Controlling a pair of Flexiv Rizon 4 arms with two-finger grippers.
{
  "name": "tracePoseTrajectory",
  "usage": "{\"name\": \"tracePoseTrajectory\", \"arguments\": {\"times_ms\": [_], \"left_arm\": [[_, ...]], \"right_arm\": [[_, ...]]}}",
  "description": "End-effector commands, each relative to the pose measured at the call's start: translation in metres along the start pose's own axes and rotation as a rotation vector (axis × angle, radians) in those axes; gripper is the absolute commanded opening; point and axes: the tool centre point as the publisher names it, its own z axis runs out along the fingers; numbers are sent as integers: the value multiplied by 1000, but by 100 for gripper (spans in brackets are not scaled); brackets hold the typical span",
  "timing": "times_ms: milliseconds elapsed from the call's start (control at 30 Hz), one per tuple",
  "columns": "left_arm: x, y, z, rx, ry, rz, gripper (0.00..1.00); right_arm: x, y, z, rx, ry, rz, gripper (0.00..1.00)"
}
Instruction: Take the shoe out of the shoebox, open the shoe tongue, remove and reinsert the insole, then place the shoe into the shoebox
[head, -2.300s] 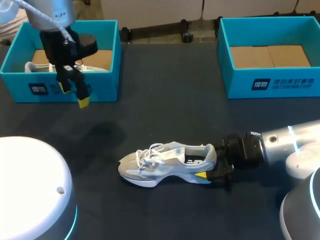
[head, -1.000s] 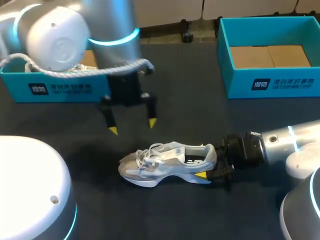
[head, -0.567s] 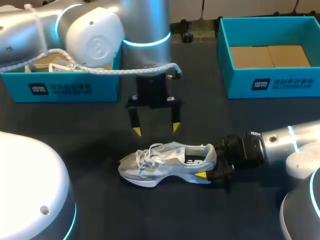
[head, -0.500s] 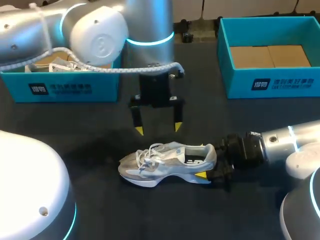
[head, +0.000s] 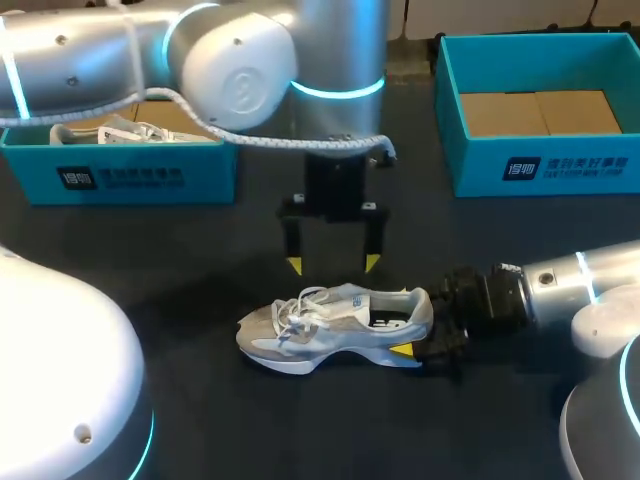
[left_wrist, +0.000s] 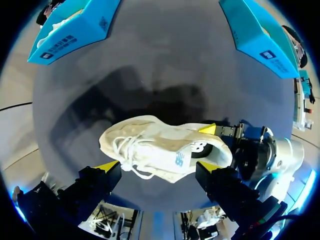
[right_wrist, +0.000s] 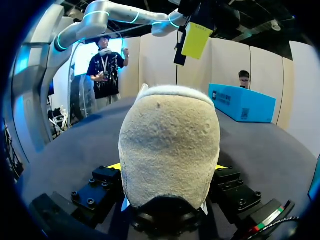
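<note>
Robot lab: left arm (head: 150, 60), right arm (head: 585, 285), black table (head: 330, 430)

Right pincer (head: 418, 330) half behind shoe (head: 330, 322)

Left arm (head: 230, 70): glossy silver housings with rounded joints and a cyan light ring (head: 337, 88) at the last joint. A pale braided cable (head: 250, 140) runs along its outside. Left hand (head: 333, 264): black block, two black fingers, yellow tips. Right arm (head: 585, 285): silver, thin cyan band, black ribbed wrist. Right hand (right_wrist: 167, 167): black finger mounts with socket screws (right_wrist: 90, 182) and a red-and-green stripe on one side. Two white domed bases (head: 60, 370), cyan-edged; one has a small hole.
</note>
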Motion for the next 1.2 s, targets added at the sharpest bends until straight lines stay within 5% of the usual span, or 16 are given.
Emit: {"name": "tracePoseTrajectory", "arguments": {"times_ms": [33, 367, 800, 1200], "left_arm": [[27, -2, 11, -9, -81, 2, 100], [39, -1, 31, -43, -176, -9, 100], [23, 13, 55, -100, -321, 7, 100], [15, 18, 62, -49, -405, 6, 92]], "right_arm": [[-1, 0, 2, 6, 0, 0, 0], [-1, 0, 2, 6, 0, 0, 0], [-1, 0, 2, 6, 0, 0, 0], [-1, 0, 2, 6, 0, 0, 0]]}}
